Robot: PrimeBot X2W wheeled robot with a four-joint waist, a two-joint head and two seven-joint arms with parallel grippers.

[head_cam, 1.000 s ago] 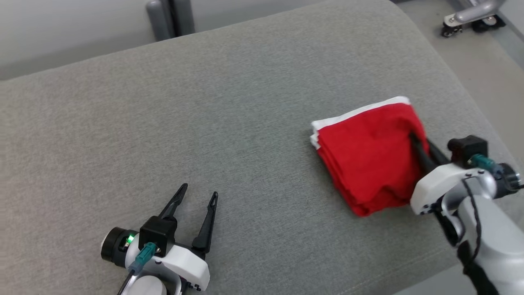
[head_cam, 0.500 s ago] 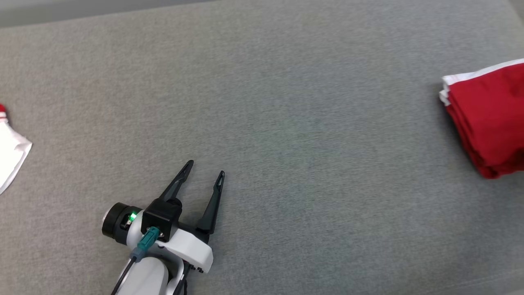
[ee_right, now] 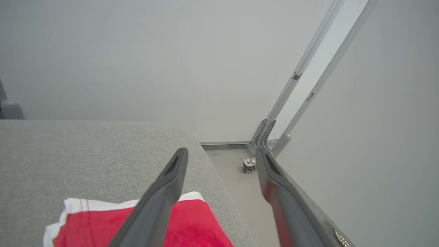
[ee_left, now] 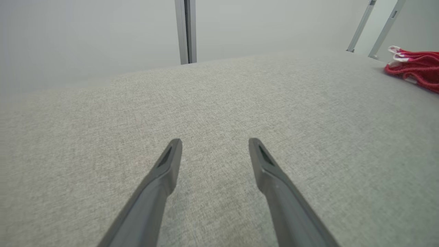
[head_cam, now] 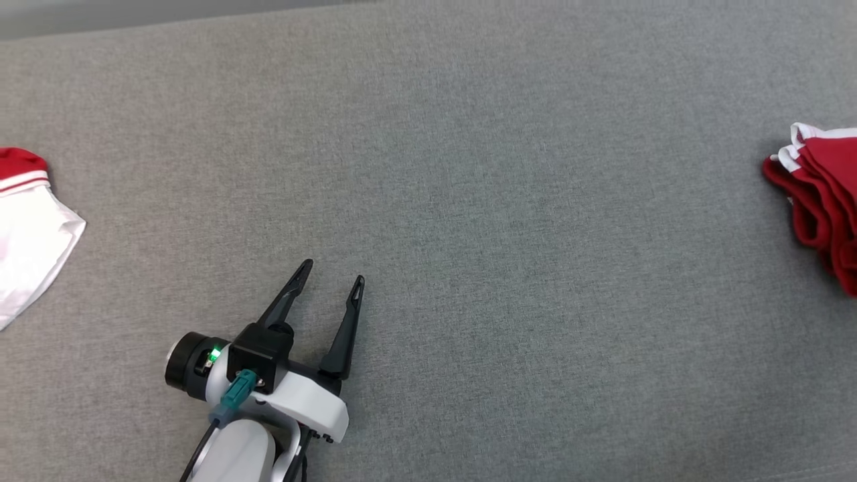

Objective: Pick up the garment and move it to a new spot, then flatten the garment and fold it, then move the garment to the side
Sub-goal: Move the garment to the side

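- Currently the red garment [head_cam: 820, 201] is seen folded at the right edge of the grey cushion [head_cam: 469, 167], with white trim shown along its layers.
- A white garment [head_cam: 33, 241] with a red band is laid at the far left, well apart from it.
- The left gripper [head_cam: 333, 270] is held wide open over bare cushion, with nothing grasped.
- The right gripper [ee_right: 223, 152] is spread open above the red garment, empty.
- A caster wheel [ee_right: 247, 167] is seen on the floor beyond the cushion.
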